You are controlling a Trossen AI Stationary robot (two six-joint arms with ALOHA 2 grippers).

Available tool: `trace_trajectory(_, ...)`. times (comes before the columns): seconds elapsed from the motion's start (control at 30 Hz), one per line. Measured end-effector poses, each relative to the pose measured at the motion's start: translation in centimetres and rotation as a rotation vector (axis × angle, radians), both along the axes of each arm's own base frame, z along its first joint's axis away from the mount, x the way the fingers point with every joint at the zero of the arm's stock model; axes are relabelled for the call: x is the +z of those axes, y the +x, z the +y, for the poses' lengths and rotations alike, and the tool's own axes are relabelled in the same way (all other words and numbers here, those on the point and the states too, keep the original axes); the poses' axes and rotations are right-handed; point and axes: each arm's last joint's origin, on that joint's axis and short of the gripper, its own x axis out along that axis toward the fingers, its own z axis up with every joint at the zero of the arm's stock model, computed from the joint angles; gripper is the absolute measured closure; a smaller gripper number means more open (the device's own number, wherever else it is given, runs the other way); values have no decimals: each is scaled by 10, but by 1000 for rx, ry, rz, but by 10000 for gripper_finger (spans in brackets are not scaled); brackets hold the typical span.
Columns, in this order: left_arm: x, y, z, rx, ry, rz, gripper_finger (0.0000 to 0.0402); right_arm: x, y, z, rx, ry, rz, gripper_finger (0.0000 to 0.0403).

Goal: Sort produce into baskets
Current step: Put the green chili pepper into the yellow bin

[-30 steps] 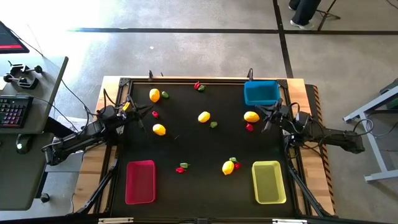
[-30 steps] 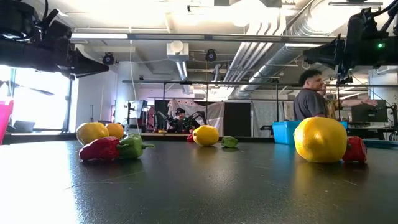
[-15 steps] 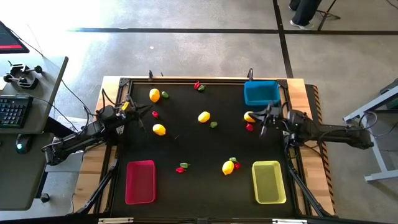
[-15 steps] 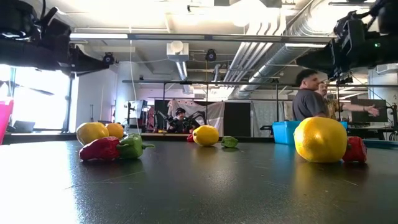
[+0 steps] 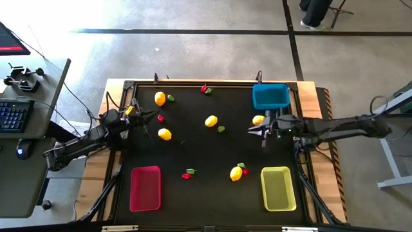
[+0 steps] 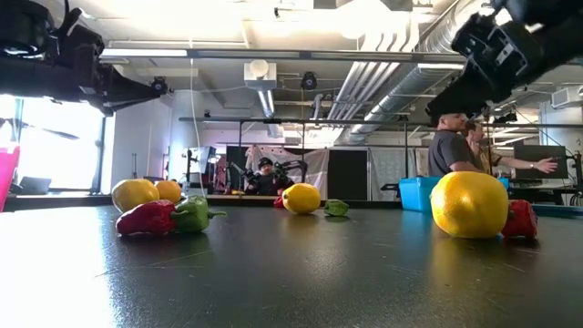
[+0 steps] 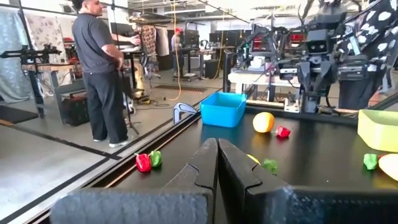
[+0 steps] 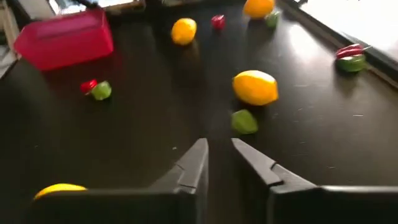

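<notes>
Since half a second ago, the right gripper [image 5: 261,131] has been carried inward over the mat in the high view, past the lemon [image 5: 258,120] beside the blue basket [image 5: 270,96]. The left gripper [image 5: 149,116] is held near another lemon [image 5: 165,134]; pink basket [image 5: 145,188] and yellow-green basket [image 5: 278,188] appear empty. At table height, the left gripper and the right arm's blurred wrist are seen overhead. From the left wrist, those fingers [image 7: 205,163] are seen pressed together. From the right wrist, a narrow gap is kept between the fingers [image 8: 198,159], nothing held, apparently aimed at the central lemon [image 8: 255,86] and green piece [image 8: 244,121]; sorting has not begun.
</notes>
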Motion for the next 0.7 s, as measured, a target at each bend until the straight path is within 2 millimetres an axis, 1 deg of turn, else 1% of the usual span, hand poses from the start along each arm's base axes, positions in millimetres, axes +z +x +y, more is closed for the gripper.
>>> trace_trajectory(0.07,0,0,0,0,-1,1,402,4,8,5,10,22,43,323)
trace_trajectory(0.2,0,0,0,0,-1,3,401,5,25,17,26,94,121,298)
trace_trajectory(0.4,0,0,0,0,9,1,401,7,45,40,20,203,343,275)
trace_trajectory(0.5,0,0,0,0,11,2,402,11,54,57,53,234,428,265)
trace_trajectory(0.7,0,0,0,1,26,9,402,14,65,100,139,251,523,249)
